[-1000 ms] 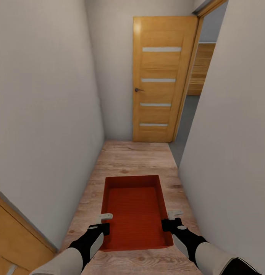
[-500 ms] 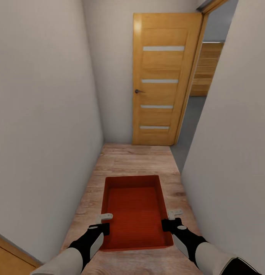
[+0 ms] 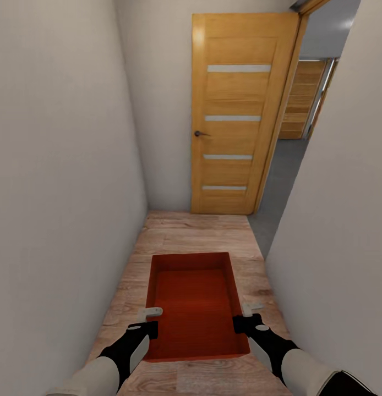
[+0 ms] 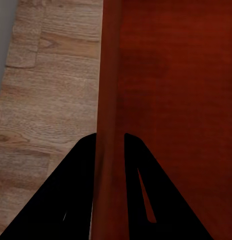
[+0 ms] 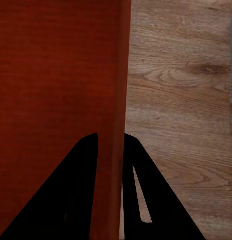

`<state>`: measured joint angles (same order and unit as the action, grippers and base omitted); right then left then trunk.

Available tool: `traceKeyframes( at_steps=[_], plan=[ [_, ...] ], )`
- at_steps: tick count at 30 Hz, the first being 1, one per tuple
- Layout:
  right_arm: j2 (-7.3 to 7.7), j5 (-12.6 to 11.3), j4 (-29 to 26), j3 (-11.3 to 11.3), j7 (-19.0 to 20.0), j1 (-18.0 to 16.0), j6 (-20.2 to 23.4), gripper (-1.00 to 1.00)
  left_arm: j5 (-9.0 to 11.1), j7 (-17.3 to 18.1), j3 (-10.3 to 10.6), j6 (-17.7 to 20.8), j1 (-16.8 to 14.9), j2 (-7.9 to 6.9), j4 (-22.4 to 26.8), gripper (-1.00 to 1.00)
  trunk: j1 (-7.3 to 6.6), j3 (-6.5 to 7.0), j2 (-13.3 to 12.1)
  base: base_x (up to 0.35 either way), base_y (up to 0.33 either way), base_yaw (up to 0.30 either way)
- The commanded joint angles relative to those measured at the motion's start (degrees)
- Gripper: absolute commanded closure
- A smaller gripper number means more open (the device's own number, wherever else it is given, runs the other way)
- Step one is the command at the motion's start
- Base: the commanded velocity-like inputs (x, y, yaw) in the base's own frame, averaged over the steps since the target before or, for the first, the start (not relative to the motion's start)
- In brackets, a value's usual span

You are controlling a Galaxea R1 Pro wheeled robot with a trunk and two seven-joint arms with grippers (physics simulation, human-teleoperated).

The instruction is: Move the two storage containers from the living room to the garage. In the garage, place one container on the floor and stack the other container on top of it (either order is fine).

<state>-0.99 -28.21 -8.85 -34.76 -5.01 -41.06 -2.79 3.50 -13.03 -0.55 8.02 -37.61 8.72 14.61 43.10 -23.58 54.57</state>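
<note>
The robot stands in a narrow corridor with pale walls (image 3: 59,165) on the left and the right. Between the two arms it carries an orange-red storage container (image 3: 194,308), held level above the wood-plank floor (image 3: 191,234), in the near middle of the head view. Whether there is one tray or two nested ones, I cannot tell from here.

The left gripper (image 3: 151,322) is at the container's left wall, near its close corner. In the left wrist view, the dark fingers (image 4: 78,190) stand one on each side of the thin wall (image 4: 108,100), closed on it with only the wall between them. The right gripper (image 3: 243,319) is at the right wall in the same manner; in the right wrist view its fingers (image 5: 78,190) also pinch the wall (image 5: 121,75) from both sides.

At the far end of the corridor a wooden door (image 3: 238,110) with four pale horizontal strips and a small dark handle (image 3: 198,133) stands open. To its right, through the doorway, a grey floor (image 3: 279,181) begins.
</note>
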Motion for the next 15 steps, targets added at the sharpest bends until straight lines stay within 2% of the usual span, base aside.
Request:
traceKeyframes(
  at_steps=[1, 15],
  plan=[
    [0.12, -0.79, 0.93, 0.66, -0.53, -0.07, -0.29, 1.0, -1.31, -0.51, 0.29, 0.41, 0.0, -0.64, 0.33, 1.0, 0.04, -0.06, 0.04, 0.323, 0.0, 0.0],
    [0.12, -0.79, 0.91, 0.66, -0.53, -0.07, -0.29, 1.0, -1.31, -0.51, 0.29, 0.41, 0.0, -0.64, 0.33, 1.0, 0.04, -0.06, 0.04, 0.323, 0.0, 0.0]
  ],
)
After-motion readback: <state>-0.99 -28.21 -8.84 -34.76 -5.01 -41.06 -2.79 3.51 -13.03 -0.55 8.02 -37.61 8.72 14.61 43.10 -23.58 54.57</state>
